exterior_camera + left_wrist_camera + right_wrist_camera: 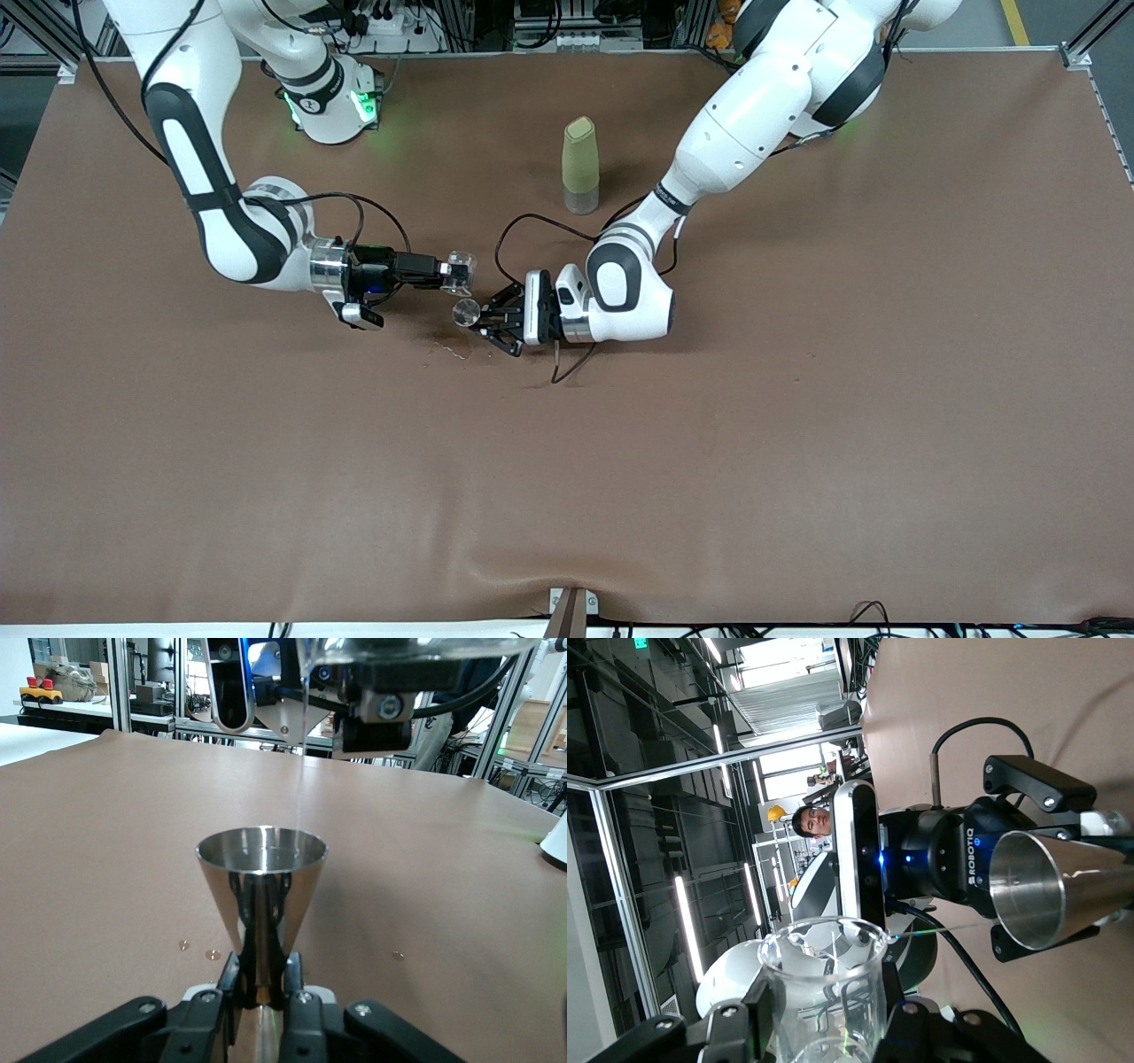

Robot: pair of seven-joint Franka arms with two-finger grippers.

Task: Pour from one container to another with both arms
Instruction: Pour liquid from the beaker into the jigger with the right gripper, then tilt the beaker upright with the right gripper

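Observation:
My right gripper (454,273) is shut on a clear glass beaker (461,266), tipped on its side above the table's middle. In the right wrist view the beaker (824,988) sits between the fingers of that gripper (824,1014). My left gripper (485,319) is shut on the stem of a steel conical cup (466,312), held upright just under the beaker's lip. In the left wrist view a thin stream (301,762) falls from the beaker into the steel cup (261,868), which my left gripper (261,992) clamps low down. The steel cup (1050,890) also shows in the right wrist view.
An olive-green tall container (580,164) on a clear base stands farther from the front camera, between the two arms. A few spilled drops (454,352) lie on the brown table cover (709,443) below the cup; the same drops (213,954) show in the left wrist view.

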